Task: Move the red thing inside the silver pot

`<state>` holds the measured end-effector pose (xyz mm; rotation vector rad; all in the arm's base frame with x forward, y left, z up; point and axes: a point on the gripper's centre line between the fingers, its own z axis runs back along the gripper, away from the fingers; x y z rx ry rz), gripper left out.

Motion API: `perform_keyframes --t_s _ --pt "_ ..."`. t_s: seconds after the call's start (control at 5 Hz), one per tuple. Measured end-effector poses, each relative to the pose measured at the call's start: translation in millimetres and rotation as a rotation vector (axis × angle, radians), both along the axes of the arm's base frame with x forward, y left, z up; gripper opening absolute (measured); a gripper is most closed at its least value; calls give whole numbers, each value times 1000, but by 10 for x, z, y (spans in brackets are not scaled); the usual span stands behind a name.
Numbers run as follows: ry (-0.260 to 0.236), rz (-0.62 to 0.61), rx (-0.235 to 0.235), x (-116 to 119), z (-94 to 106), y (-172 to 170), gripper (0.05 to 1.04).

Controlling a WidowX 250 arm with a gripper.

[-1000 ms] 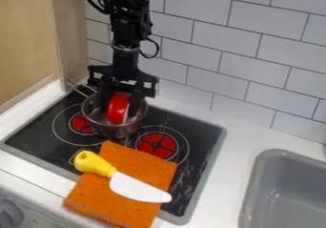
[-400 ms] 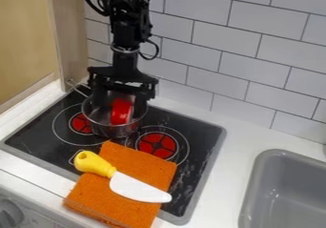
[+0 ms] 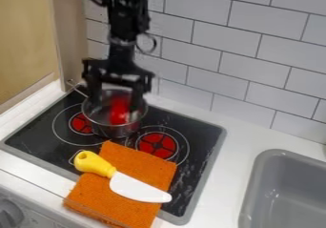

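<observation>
Inside the round metal pot (image 3: pixel 113 128)

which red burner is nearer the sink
The burner right of the pot, beside the orange cloth; the other burner shows at the pot's left.

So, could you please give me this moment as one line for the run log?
gripper: open, over silver pot | red object: inside pot | yellow-handled toy knife: on orange cloth | task: placement looks complete

Pot (image 3: pixel 106 129), knife (image 3: pixel 125 181), cloth (image 3: pixel 96 194) — one each
</observation>
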<state>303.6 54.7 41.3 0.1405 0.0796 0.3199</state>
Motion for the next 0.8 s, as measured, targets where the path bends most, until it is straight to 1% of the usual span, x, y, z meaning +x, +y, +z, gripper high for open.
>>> perform_keyframes --t_s 0.2,0.4,0.6,0.8 --pt "-19 -35 46 3 219 -54 999" --pt "-56 -151 42 44 342 -413 999" --pt "-65 -264 38 -1 388 -891 999" --pt "-65 -359 23 -85 385 -1290 999"
